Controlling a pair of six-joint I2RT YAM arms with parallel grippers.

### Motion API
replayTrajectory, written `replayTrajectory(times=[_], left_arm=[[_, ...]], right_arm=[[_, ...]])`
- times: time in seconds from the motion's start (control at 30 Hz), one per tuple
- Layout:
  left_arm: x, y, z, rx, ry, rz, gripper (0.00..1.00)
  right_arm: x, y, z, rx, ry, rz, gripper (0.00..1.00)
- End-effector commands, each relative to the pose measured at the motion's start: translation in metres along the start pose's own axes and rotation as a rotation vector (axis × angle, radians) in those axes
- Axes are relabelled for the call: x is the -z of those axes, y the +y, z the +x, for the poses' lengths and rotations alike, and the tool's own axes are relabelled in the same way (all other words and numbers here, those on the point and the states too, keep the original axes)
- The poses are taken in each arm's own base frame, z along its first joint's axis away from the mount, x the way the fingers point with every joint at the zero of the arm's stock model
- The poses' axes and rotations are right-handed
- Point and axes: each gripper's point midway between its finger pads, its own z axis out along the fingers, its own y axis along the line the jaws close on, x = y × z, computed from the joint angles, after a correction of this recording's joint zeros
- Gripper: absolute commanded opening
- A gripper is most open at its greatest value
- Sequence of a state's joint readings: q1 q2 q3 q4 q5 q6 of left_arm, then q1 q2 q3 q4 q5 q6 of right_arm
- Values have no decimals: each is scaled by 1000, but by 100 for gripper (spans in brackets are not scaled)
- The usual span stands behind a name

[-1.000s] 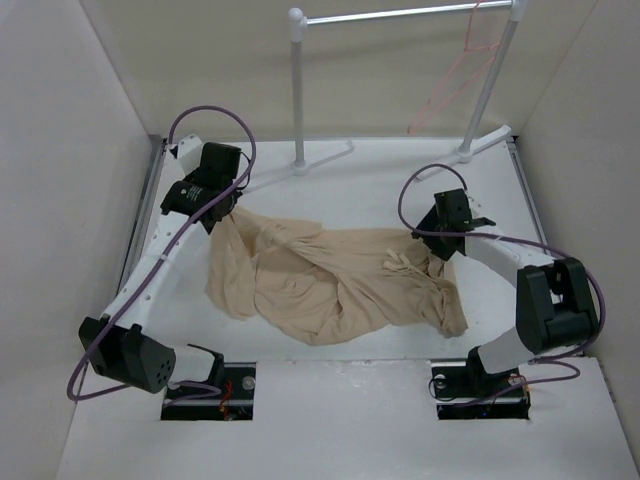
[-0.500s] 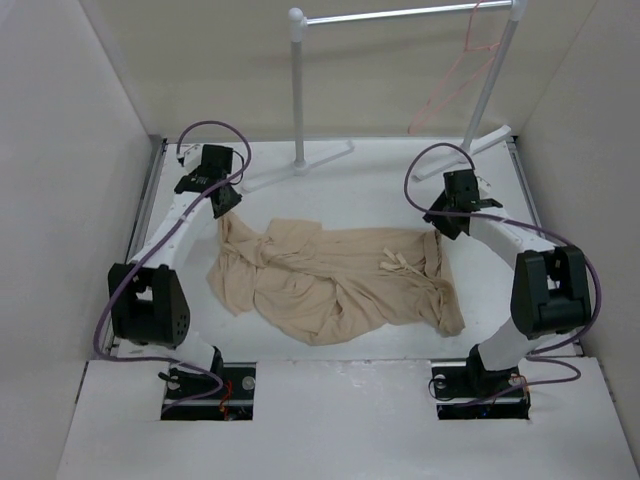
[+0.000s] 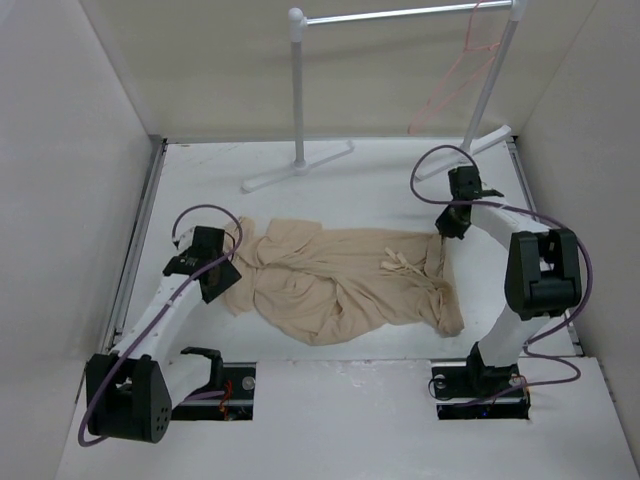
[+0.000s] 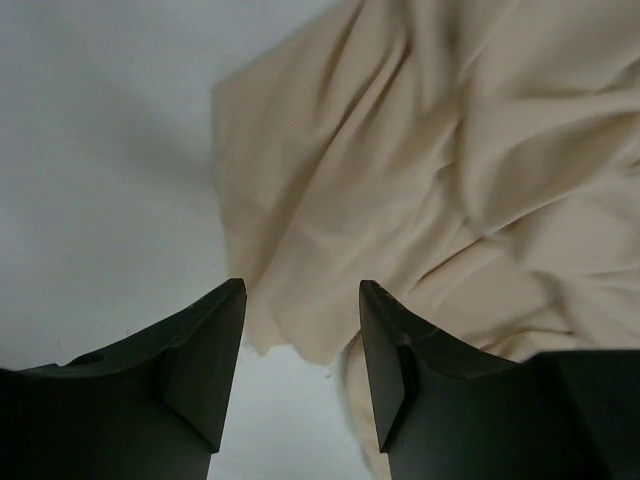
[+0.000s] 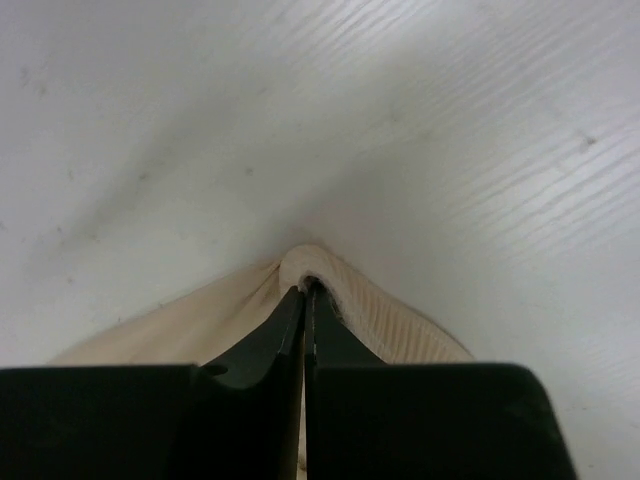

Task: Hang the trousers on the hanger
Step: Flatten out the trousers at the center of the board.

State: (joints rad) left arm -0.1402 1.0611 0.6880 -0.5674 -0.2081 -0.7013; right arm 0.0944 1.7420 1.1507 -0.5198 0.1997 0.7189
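Note:
The tan trousers (image 3: 340, 280) lie crumpled across the middle of the table. My right gripper (image 3: 443, 233) is at their far right corner, shut on a ribbed fold of the trousers (image 5: 400, 322); in the right wrist view the gripper (image 5: 307, 288) has its jaws pressed together on that fold. My left gripper (image 3: 222, 284) stands open at the cloth's left edge. In the left wrist view the gripper (image 4: 300, 300) has nothing between its fingers, and the edge of the trousers (image 4: 450, 150) lies just ahead. The pink hanger (image 3: 455, 75) hangs from the rack's bar at the back right.
A white garment rack stands at the back, with a metal bar (image 3: 400, 15), a left post (image 3: 298, 90) and a slanting right post (image 3: 490, 85). Its foot (image 3: 290, 172) stretches over the table near the trousers' far edge. Side walls close in left and right.
My left gripper let go of the trousers' left corner, opened and drew back toward the near side. My right gripper moved to the right corner and shut on the cloth.

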Motion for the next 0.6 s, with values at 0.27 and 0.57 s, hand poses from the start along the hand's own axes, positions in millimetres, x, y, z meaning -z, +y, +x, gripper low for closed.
replayTrajectory(times=[0.27,0.57], left_arm=[[-30,17,46,89,136,-28,50],[-44,-8,30,148,109,38,29]], right_arm=[[26,-43,-79,-318,-134,-55,41],[55,-35,-8,-74,-120,-52,41]])
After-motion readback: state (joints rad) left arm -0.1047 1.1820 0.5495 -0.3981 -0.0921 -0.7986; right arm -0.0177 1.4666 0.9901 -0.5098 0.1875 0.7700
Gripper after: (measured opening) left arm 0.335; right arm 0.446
